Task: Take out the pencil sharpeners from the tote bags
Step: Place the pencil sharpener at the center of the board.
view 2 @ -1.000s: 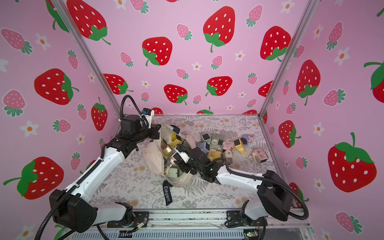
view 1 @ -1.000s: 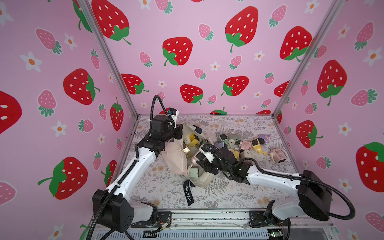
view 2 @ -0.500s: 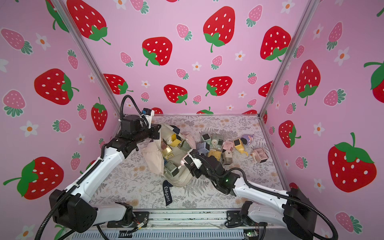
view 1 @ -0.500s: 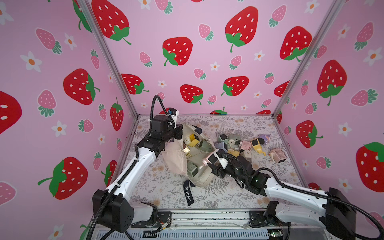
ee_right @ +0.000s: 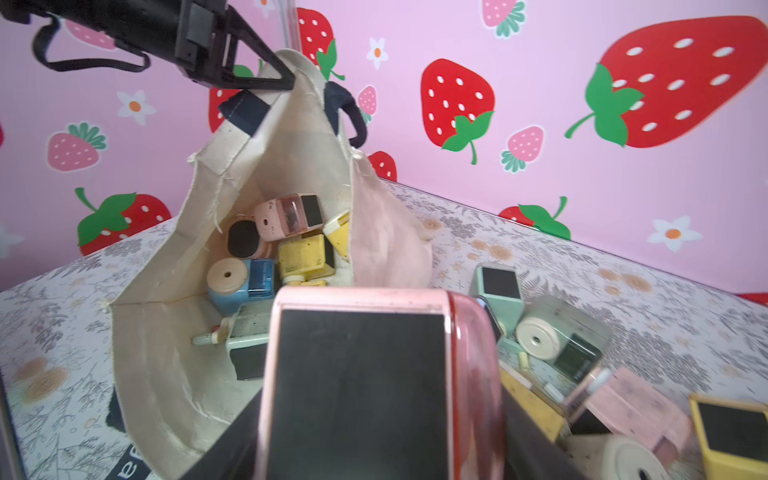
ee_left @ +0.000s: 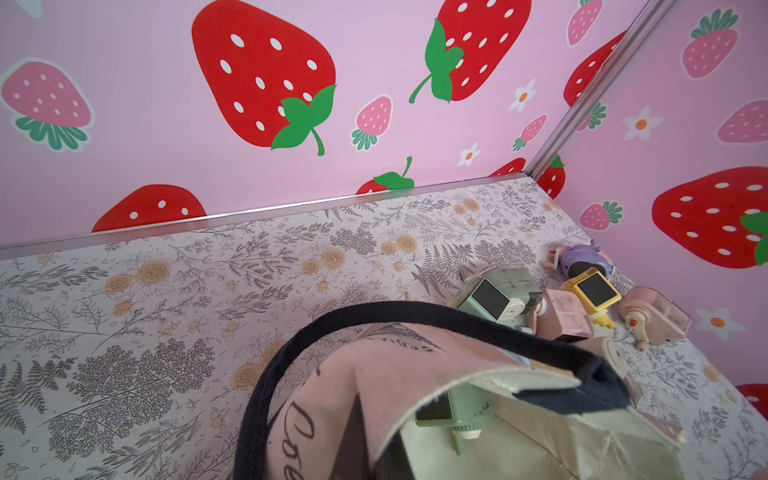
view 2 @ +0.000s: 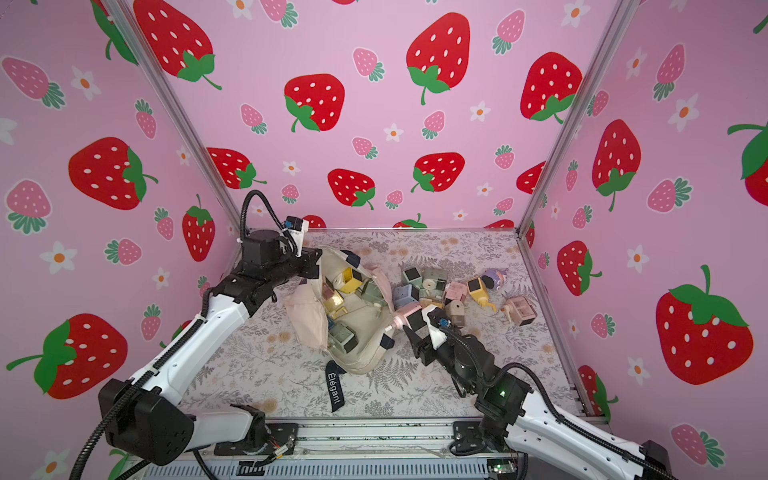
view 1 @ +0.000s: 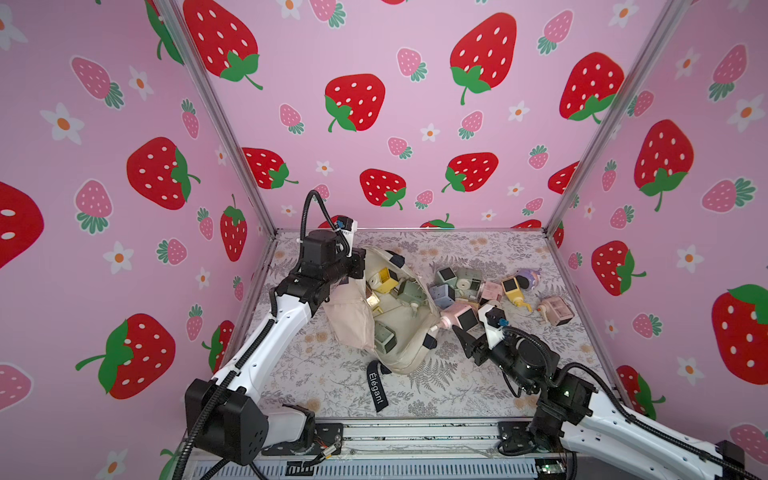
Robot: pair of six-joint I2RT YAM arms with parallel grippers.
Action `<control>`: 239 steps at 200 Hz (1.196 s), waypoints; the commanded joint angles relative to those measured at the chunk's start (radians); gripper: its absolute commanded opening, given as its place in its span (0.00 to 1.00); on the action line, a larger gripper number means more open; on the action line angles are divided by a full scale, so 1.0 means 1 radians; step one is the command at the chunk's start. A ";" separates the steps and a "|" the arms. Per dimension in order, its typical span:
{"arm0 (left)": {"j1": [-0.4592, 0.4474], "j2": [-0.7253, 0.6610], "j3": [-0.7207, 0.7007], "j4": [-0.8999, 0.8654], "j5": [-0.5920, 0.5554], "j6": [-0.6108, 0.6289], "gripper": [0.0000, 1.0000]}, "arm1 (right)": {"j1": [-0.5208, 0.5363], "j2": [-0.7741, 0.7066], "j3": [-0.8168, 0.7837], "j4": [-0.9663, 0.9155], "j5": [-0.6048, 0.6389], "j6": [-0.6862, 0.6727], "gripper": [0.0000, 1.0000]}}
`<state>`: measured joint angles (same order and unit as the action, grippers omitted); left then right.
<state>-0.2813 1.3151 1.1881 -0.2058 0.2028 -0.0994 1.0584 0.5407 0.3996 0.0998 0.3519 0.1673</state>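
Pencil sharpener of pink boxy plastic [view 1: 460,318], centre frame just beside the cream canvas tote bag [view 1: 401,353], sits pinched in the right gripper [view 1: 463,328]. Farther, up-left of it, the left gripper [view 1: 360,268] clamps the bag's rim; slipping would collapse canvas over sharpeners [view 1: 384,336] inside.

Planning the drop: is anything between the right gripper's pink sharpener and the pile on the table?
Nothing visible does: the pink sharpener, in the right gripper, is outside the tote, beside the pile.

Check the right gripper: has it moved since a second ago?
Yes. The right gripper, shut on a pink sharpener, has come out of the tote bag, moving away from the Élégant strap and toward the loose sharpeners.
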 commanded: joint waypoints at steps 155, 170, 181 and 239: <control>-0.001 -0.029 0.028 0.104 0.021 0.007 0.00 | -0.090 -0.052 -0.007 -0.305 0.934 0.166 0.49; 0.000 -0.029 0.028 0.105 0.023 0.007 0.00 | -0.151 0.006 0.004 -0.305 0.858 0.189 0.49; -0.001 -0.028 0.029 0.105 0.022 0.007 0.00 | -0.206 0.055 0.016 -0.308 0.788 0.210 0.49; -0.001 -0.028 0.028 0.103 0.021 0.009 0.00 | -0.449 0.324 0.094 -0.286 0.530 0.243 0.49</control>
<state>-0.2817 1.3151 1.1881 -0.2058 0.2028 -0.1020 0.6811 0.8017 0.4446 -0.2104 1.0134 0.3660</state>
